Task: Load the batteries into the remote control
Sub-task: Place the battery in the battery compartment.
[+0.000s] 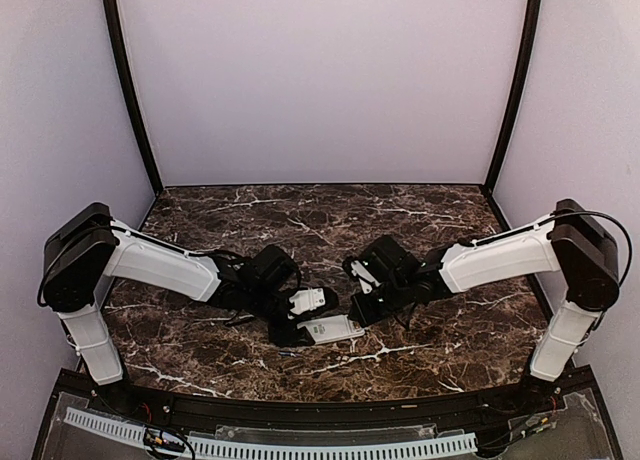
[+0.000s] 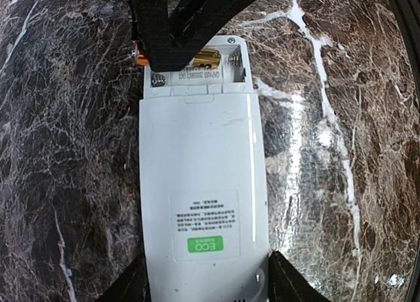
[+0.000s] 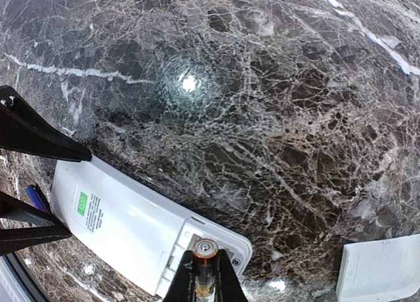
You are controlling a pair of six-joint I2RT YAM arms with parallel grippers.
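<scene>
Here, white remote control (image 2: 203, 203), bay (image 2: 210, 71) open, in left gripper (image 2: 207, 285), right gripper (image 3: 205, 268) holding battery (image 3: 204, 251)

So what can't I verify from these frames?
Remote control button face: turned down against the table in both wrist views.
Battery compartment, left wrist view: fingers of the right gripper cover its left part, so how many batteries are seated is unclear.
Label print: too small to read.
White cover piece, right wrist view: cut off by the frame corner.
</scene>
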